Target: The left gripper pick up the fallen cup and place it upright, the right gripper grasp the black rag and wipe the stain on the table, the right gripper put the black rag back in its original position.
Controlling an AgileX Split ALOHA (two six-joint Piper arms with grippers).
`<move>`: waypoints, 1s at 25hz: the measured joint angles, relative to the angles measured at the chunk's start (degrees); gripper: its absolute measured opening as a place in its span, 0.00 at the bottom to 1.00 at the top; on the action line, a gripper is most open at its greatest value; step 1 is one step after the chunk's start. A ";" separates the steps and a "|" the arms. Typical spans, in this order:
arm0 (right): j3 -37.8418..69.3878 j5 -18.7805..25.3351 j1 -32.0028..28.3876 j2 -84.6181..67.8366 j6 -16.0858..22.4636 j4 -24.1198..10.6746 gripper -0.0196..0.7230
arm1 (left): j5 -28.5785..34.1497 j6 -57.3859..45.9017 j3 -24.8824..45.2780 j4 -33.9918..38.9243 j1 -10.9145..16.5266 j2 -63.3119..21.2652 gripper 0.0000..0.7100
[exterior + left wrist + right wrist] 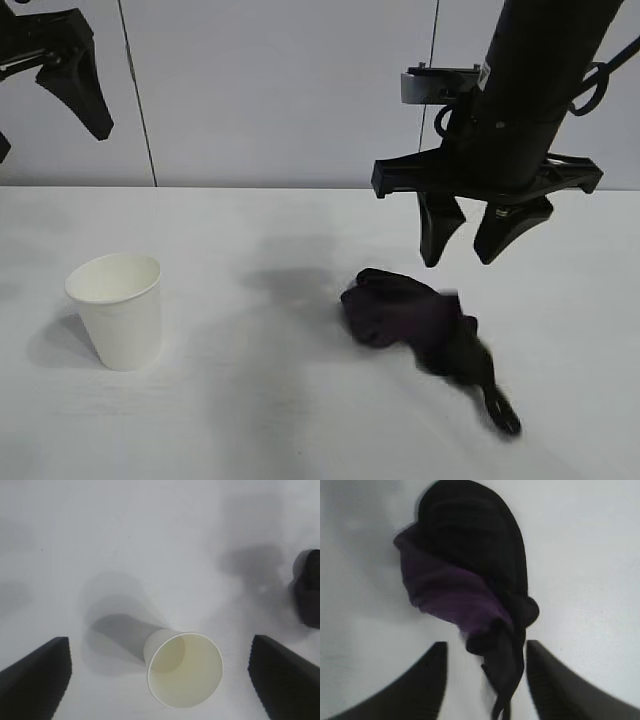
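Observation:
The white paper cup (118, 310) stands upright on the left of the table (250, 430). It also shows from above in the left wrist view (185, 672). My left gripper (45, 118) is raised at the top left, above the cup, open and empty. The black rag (410, 315), with its purple part, lies on the table right of centre, its tail strip (500, 410) trailing towards the front. My right gripper (460, 258) hangs open just above the rag. In the right wrist view the rag (465, 570) lies ahead of the open gripper (486, 645), with the tail between the fingers. No stain is visible.
A grey panelled wall (280, 90) stands behind the table. The rag's edge shows at the side of the left wrist view (307, 587). Bare white tabletop lies between the cup and the rag.

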 joint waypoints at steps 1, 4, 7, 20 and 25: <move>0.00 0.00 0.00 -0.37 0.00 0.32 0.76 | 0.00 0.00 0.00 0.00 0.00 0.00 0.98; 0.00 -0.20 -0.45 -2.50 0.00 3.16 0.82 | 0.00 0.00 0.00 0.00 0.00 0.00 0.98; 0.00 -0.89 -2.88 -5.17 -1.70 8.71 0.83 | 0.17 0.00 0.00 -0.52 0.00 0.00 0.98; 0.00 -1.27 -8.52 -8.57 -9.02 16.65 0.83 | 0.44 0.00 0.00 -5.37 0.00 0.00 0.98; 0.00 -2.37 -8.52 -8.57 -9.08 16.77 0.84 | 0.44 0.00 0.00 -6.00 0.00 0.00 0.98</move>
